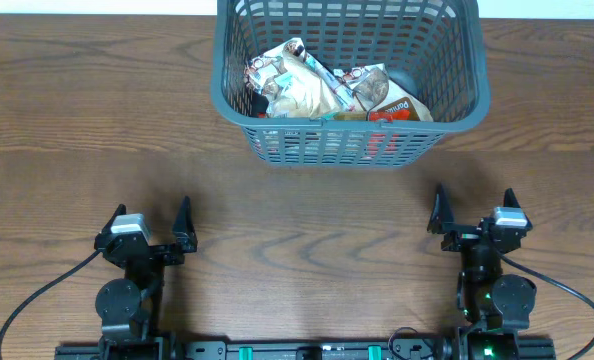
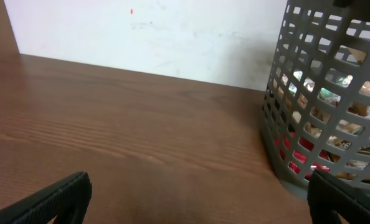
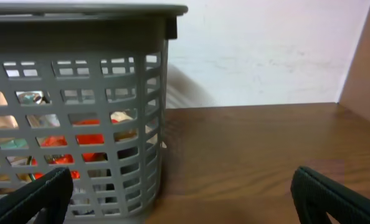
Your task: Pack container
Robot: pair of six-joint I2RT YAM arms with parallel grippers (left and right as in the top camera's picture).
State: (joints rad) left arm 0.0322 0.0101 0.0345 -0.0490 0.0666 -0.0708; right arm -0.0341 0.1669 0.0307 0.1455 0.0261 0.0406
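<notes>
The container [image 1: 239, 108], a grey-blue slotted basket, stands at the far middle of the table and holds several snack packets [image 1: 317, 88]. My left gripper [image 1: 155, 218] rests near the front left, open and empty, well short of the basket. My right gripper [image 1: 473, 210] rests near the front right, also open and empty. In the left wrist view the container [image 2: 278, 118] fills the right side, with packets showing through the slots. The right wrist view has the container [image 3: 141, 124] on its left, red packaging visible through the lattice.
The wooden table [image 1: 77, 120] stretches to both sides of the basket. A white wall [image 2: 147, 37] stands behind the table's far edge. Black cables [image 1: 37, 290] run from the arm bases at the front.
</notes>
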